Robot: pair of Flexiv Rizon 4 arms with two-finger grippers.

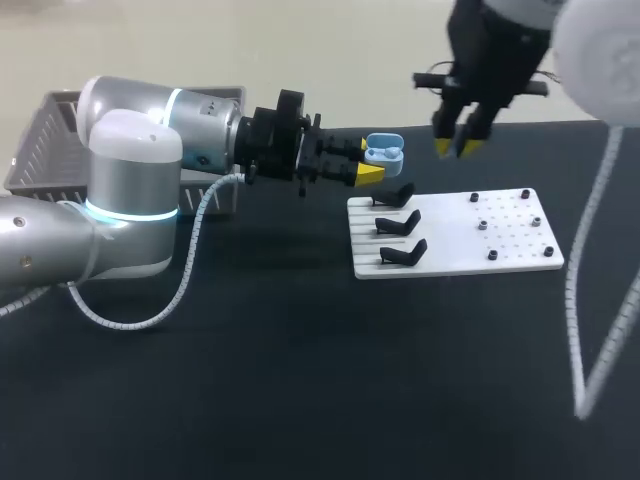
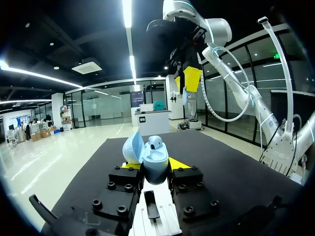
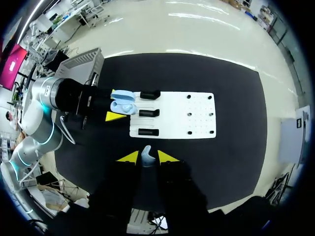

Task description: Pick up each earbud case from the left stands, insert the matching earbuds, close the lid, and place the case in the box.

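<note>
My left gripper (image 1: 372,165) is shut on a light blue earbud case (image 1: 383,153), held above the left end of the white stand board (image 1: 460,240). In the left wrist view the case (image 2: 155,164) sits between the yellow tips with its lid (image 2: 132,148) up and one earbud (image 2: 155,143) seated inside. My right gripper (image 1: 458,147) hangs higher, to the right of the case, shut on a pale blue earbud (image 3: 146,156). From the right wrist view, the open case (image 3: 123,104) lies ahead and well below. Three black stands (image 1: 398,222) on the board are bare.
A grey basket (image 1: 50,140) stands at the table's back left, behind my left arm. The board's right half (image 3: 199,115) carries small black pegs and holes. Dark tabletop (image 1: 300,380) stretches in front of the board.
</note>
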